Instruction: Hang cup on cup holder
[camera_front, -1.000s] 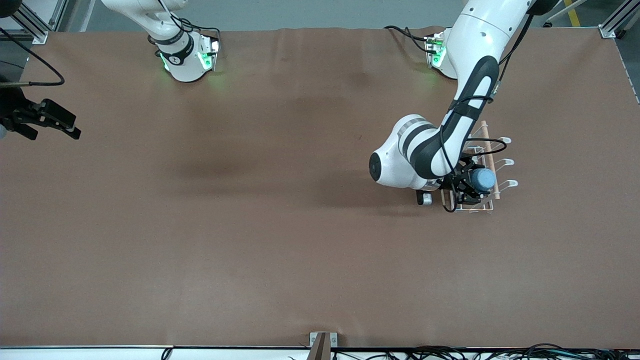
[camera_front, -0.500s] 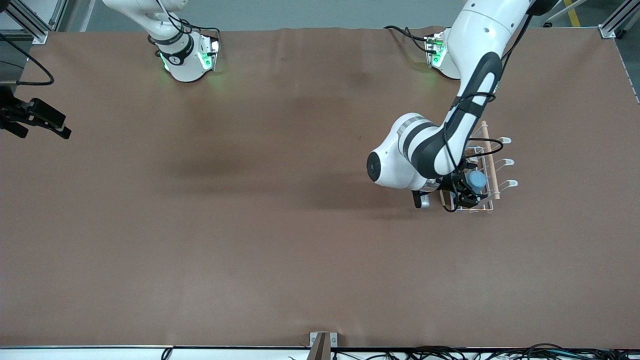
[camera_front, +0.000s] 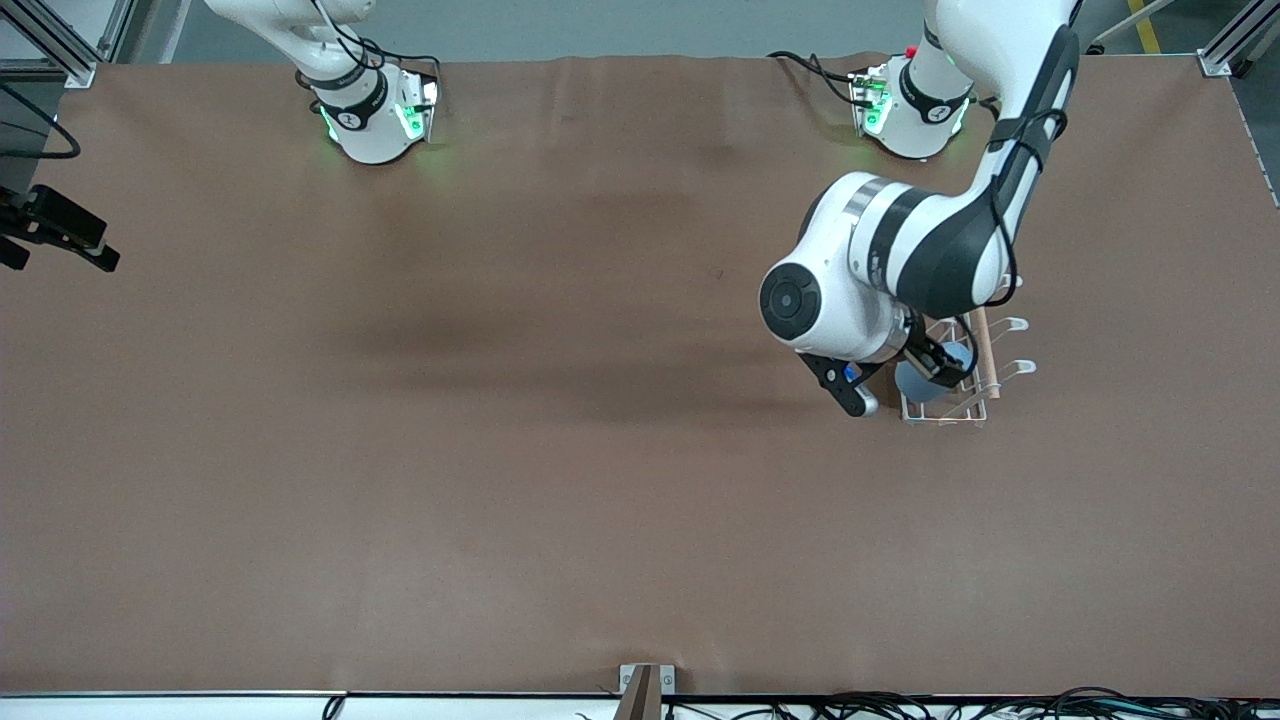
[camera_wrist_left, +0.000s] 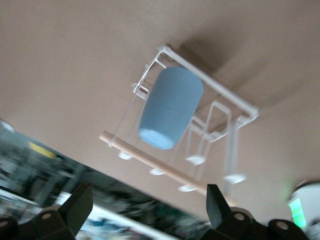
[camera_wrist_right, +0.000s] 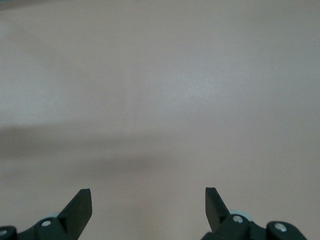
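Surface: brown matte table (camera_front: 500, 480) filled the front view, with grey floor along the edge where the arm bases stood and cables along the edge nearest the camera.
Rack: the white wire cup holder (camera_front: 965, 400) stood toward the left arm's end of the table, a light wooden dowel (camera_wrist_left: 150, 162) across its top.
Cup: the light blue cup (camera_wrist_left: 170, 109) hung tilted on one of the rack's prongs, its rim angled toward the base, with no gripper touching it.
Left gripper: the left gripper (camera_wrist_left: 145, 212) was above the table just beside the rack, jaws wide apart and holding nothing.
Right gripper: the right gripper (camera_wrist_right: 147, 207) waited over bare table at the right arm's end, jaws spread apart and holding nothing.
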